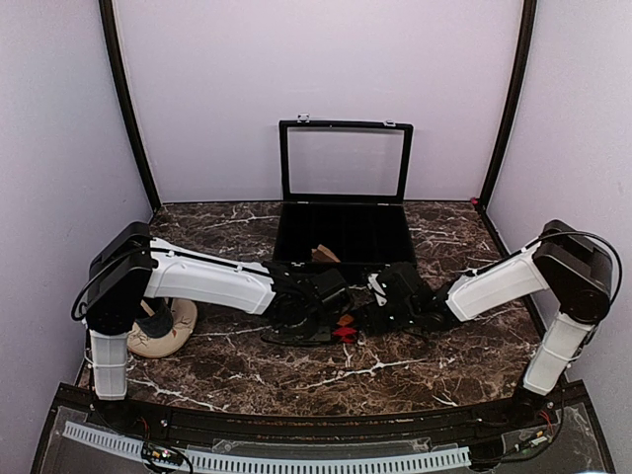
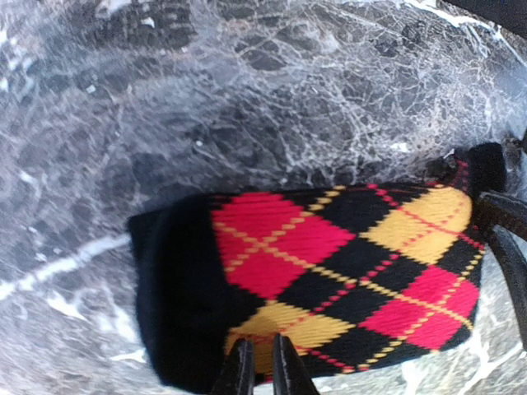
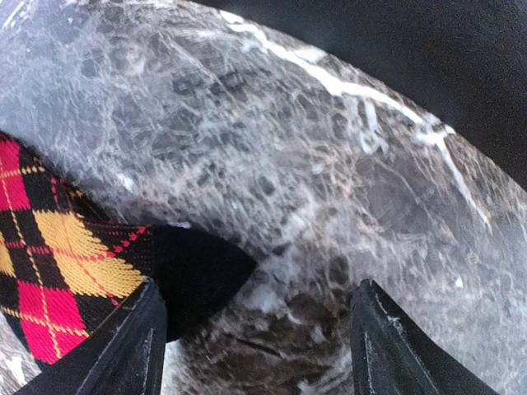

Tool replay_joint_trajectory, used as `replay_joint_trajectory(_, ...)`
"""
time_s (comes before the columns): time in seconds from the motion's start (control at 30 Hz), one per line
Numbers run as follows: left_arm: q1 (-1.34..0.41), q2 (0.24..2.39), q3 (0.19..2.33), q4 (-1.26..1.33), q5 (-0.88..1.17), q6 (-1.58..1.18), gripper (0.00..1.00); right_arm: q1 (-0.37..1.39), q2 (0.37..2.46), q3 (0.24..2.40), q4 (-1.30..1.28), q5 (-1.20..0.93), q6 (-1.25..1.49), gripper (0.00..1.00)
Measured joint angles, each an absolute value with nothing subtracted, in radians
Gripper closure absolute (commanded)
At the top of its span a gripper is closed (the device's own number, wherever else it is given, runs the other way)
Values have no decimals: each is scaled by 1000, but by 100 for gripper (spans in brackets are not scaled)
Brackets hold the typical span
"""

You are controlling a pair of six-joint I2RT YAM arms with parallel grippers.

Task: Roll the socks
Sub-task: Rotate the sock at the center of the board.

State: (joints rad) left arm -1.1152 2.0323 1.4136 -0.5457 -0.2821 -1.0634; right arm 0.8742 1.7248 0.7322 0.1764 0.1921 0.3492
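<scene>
An argyle sock (image 2: 346,263), black with red and yellow diamonds, lies flat on the marble table; its black cuff is at the left in the left wrist view. My left gripper (image 2: 262,362) is shut on the sock's near edge. The sock's black toe (image 3: 198,276) lies between the fingers of my right gripper (image 3: 259,346), close to the left finger (image 3: 132,350); this gripper is open wide. In the top view both grippers, left (image 1: 314,314) and right (image 1: 380,308), meet over the sock (image 1: 344,328) at table centre, which they mostly hide.
A black box (image 1: 296,242) with its glass lid raised stands at the back centre, with something brown (image 1: 324,254) inside. A pale beige round plate (image 1: 163,331) lies beside the left arm's base. Purple walls enclose the table.
</scene>
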Motion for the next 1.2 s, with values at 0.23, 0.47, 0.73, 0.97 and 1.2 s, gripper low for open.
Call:
replay_joint_trajectory(0.23, -1109, 2032, 1421, -577, -312, -967, 87, 905, 1694, 699, 164, 224, 365, 30)
replay_joint_trajectory(0.47, -1097, 2032, 1419, -564, -305, -894, 87, 957, 1655, 673, 126, 244, 402, 30)
replay_joint_trajectory(0.73, -1091, 2032, 1402, -529, -289, -840, 86, 1022, 1597, 629, 86, 255, 449, 30)
replay_joint_trajectory(0.97, -1091, 2032, 1391, -477, -266, -773, 85, 1079, 1557, 605, 48, 262, 489, 30)
replay_joint_trajectory(1.2, -1090, 2032, 1386, -445, -253, -719, 84, 1153, 1541, 604, 17, 265, 535, 30)
